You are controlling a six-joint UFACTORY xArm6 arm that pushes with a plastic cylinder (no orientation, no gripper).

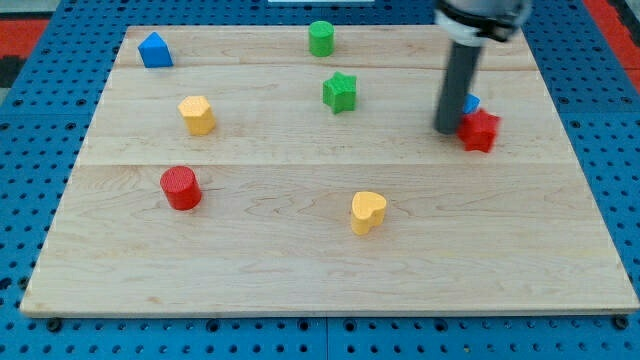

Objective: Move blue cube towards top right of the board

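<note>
The blue cube [472,103] sits at the table's [300,260] right side, mostly hidden behind my tip [447,130]. Its pointing way and long side cannot be told. It touches the red star block [480,130]. My tool holds nothing.
</note>
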